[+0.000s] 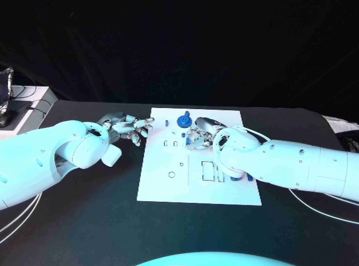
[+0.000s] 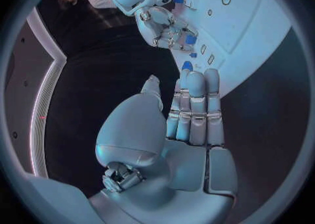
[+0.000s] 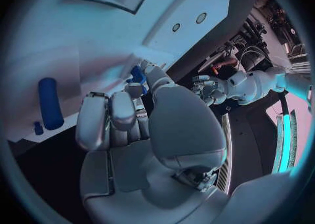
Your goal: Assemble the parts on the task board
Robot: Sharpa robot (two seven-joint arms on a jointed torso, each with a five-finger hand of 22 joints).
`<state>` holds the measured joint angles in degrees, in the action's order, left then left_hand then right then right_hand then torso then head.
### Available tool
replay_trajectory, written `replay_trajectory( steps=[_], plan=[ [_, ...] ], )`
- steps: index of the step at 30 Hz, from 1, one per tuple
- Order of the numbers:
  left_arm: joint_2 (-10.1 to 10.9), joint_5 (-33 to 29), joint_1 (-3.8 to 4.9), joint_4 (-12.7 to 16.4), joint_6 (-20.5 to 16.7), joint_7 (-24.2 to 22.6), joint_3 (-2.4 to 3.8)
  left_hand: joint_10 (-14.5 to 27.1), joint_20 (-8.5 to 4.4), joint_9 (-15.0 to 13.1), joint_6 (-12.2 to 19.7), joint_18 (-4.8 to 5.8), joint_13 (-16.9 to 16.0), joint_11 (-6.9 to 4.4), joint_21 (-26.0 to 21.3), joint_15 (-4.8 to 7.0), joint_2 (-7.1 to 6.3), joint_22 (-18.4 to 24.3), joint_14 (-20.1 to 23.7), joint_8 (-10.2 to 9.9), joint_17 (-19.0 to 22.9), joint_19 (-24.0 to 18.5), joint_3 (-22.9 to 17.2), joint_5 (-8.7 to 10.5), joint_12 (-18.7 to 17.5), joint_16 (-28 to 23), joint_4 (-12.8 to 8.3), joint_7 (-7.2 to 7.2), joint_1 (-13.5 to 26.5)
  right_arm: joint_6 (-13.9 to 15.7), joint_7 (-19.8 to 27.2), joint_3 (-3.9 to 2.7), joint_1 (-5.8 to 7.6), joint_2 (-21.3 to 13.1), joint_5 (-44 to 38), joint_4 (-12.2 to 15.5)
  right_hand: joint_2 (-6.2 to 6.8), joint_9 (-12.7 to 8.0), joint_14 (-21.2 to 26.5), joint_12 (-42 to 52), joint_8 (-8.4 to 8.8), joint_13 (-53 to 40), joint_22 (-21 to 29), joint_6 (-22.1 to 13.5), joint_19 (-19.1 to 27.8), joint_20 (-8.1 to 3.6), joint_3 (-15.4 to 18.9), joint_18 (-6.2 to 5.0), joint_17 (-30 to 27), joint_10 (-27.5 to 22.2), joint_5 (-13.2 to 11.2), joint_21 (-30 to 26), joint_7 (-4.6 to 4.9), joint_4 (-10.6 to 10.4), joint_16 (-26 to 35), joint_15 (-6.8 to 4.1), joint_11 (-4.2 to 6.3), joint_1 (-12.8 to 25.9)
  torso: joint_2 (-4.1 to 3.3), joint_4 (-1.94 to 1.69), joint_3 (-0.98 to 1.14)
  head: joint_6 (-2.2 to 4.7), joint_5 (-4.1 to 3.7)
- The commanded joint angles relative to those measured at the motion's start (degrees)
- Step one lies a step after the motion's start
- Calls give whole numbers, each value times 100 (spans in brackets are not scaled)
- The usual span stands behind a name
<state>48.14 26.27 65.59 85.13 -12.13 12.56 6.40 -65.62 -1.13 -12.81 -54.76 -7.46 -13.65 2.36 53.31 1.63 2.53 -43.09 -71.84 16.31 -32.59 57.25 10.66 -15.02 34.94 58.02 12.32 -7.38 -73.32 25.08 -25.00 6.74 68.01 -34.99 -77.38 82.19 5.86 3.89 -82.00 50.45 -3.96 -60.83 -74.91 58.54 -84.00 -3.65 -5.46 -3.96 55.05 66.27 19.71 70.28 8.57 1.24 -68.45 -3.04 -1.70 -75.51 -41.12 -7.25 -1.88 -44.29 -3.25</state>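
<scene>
Nearest the head camera, black desk [image 1: 83,221], with the white task board [image 1: 197,188] lying flat at its middle.

Left hand [image 1: 125,128] just beside the board's left edge, near its far corner, above the dark desk top. Fingers [image 2: 197,103] straight and close together in the left wrist view, thumb apart, nothing between them: empty and unclenched.

Right hand [image 1: 202,136] over the far part of the board, toward its middle. In the right wrist view, small blue part [image 3: 137,74] pinched at the tips of thumb and a finger, remaining fingers [image 3: 105,119] curled in beside it. Same hand seen from the left wrist view [image 2: 164,27], bunched over the white surface with a blue piece at its fingertips. Whether the part touches the board cannot be told.

On the board's far side, just beside the right hand, round blue part [image 1: 185,117], and left of it a small narrow blue piece [image 1: 167,123]. Near the right edge, partly hidden under the right forearm, another blue part [image 1: 242,177]. Long blue cylinder [image 3: 49,103] lying flat on the white surface in the right wrist view, a tiny blue peg [image 3: 39,128] just beside one end.

Rectangular slots [image 1: 212,170] cut in the board's nearer half, a small round hole [image 1: 171,174] to their left.
</scene>
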Motion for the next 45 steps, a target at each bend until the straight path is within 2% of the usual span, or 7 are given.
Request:
replay_trajectory(
  steps=[1, 15, 18, 20, 26, 34, 45],
  plan=[
    [-16, 54, 2, 3, 109, -7, 5, 34, 3, 7, 34, 42, 9, -12, -1, -15, -52, -6, 6, 34, -6, 41, 31, -18, -1, 28, -17, -3, 0, 61, 111, 1, -3, -15, -70, 32, 75, -8, -8, -11, 21, 27, -990, -76, -194, 41, 26, 4, 6, -51, -32, -24, 5, -23, 19, 52, -11, 3, 4, -2, -3, 0, -2],
    [-236, 985, 3, -79, 281, 222, 5, -107, -31, 117, -49, 1, -30, -70, 181, 39, -290, -178, -136, -14, -125, 107, 64, 0, 75, 261, -63, 53, 83, 1021, 795, -45, 52, -576, 691, 484, 588, -35, 8, 60, 61, 375, -988, -973, -193, 138, 600, -35, 23, -255, -132, -37, 144, -1244, 1, 146, -131, -374, 38, 40, 28, 115, 29],
    [-336, 1251, 6, -120, 397, 383, 7, -241, -52, 128, -271, -15, -88, -126, 257, 83, -307, -234, -224, 44, -174, 153, 58, -4, 160, 336, -16, 120, 168, 1162, 1244, -62, 132, -777, 1270, 596, 405, 4, 13, 115, 7, 376, -968, -303, -176, 111, 618, -45, -33, -243, -35, -112, 55, -1050, 47, 103, -73, -266, 58, 64, 47, 136, 49],
    [-455, 1554, 10, -170, 522, 598, 10, -279, -70, 29, -333, -26, -147, -166, 306, 118, -245, -273, -274, 112, -199, 175, 33, -25, 205, 345, 45, 173, 252, 1206, 1644, -72, 207, -967, 1636, 692, 138, 86, 23, 106, -256, 390, -934, 164, -151, 56, 652, -61, -126, -260, 858, -243, -111, -910, 123, 24, 37, -119, 76, 84, 68, 137, 70],
    [-798, 2188, 43, -394, 976, 1101, 18, -274, -132, -1063, -141, -8, -615, -274, 502, 207, -296, -489, -392, 706, -340, 291, -186, -52, 671, 408, 247, 319, 414, 1219, 2171, -87, 308, -1289, 2314, 782, -282, 428, -4, 76, -821, 405, -929, 156, -159, -75, 989, 6, -143, -244, 1004, -296, -236, -244, 184, -61, 134, 267, 99, 143, 133, 157, 126],
    [-1340, 2607, 129, -885, 1494, 1513, 19, -248, -167, -1822, -133, 29, -923, -321, 702, 245, -534, -736, -448, 770, -508, 404, -811, -51, 885, 442, 347, 383, 526, 1298, 2104, -104, 368, -1432, 2666, 653, -352, 676, -9, 70, -913, 388, -925, 54, -164, -85, 1063, 8, -132, -233, 1453, -323, -256, -246, 193, -69, 139, 514, 100, 218, 211, 174, 169],
    [-2014, 3159, 283, -1587, 2105, 1932, 21, -232, -158, -2362, -214, 31, -1101, -318, 716, 234, -666, -819, -451, 420, -657, 408, -882, -27, 831, 372, 382, 391, 724, 1371, 1882, -131, 428, -1459, 2783, 487, -266, 880, -8, 42, -862, 385, -911, -17, -158, -80, 1054, -2, -159, -231, 1492, -389, -243, -331, 229, -63, 126, 694, 74, 228, 215, 168, 205]
  ],
)
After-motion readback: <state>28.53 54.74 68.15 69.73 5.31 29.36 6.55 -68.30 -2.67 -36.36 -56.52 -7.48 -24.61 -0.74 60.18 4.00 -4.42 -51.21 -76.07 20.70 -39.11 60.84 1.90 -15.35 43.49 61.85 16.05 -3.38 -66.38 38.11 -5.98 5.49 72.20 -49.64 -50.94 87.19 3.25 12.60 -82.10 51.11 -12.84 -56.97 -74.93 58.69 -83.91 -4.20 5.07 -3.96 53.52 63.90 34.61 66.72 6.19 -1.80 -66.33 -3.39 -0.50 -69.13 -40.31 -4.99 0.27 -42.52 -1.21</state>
